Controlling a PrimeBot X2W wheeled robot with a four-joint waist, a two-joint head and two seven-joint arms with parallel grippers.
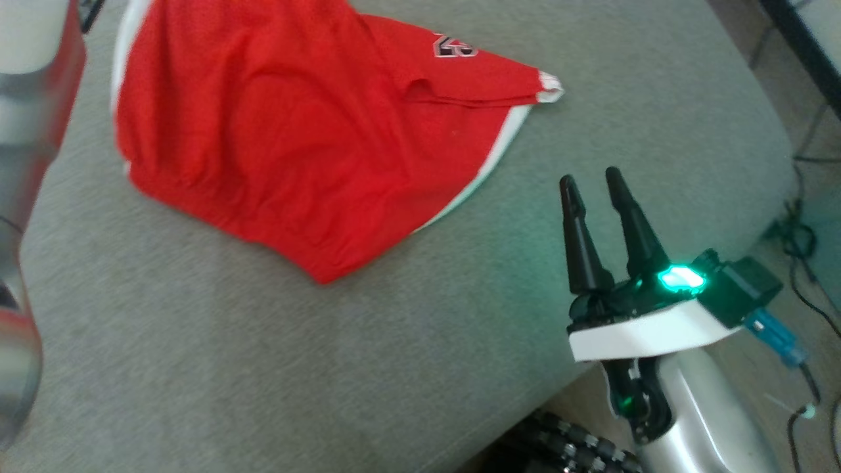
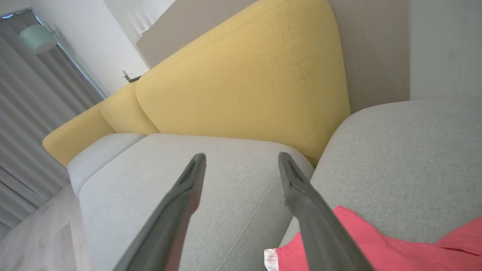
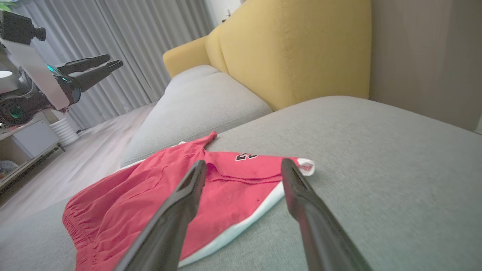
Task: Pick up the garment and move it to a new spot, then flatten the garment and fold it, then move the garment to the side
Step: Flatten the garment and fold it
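Right claw (image 1: 590,176) stands in the head view with its two fingers spread and nothing between them, hovering over the grey seat cushion (image 1: 328,368), near the garment (image 1: 295,144) but apart from it. The garment, red shorts with white trim, lies loose on this cushion toward the far left. It looks spread out, not folded, with wrinkles along the waistband. At the left edge there is a blurred silver and red shape (image 1: 26,197), probably the left arm, but I cannot say this for sure. In the left wrist view, the left claw (image 2: 241,156) is also wide open and empty, pointing toward the yellow back cushion (image 2: 244,82). One corner of the garment lies low at the right, partly behind one finger and not touched. In the right wrist view, the right fingers frame the garment, which lies flat on the cushion, and the left claw is raised in the air, well apart from it. My judgement is that the garment is set down and does not seem folded yet, so the flattening and folding remain. The last move to the side also remains, since neither claw holds the cloth.
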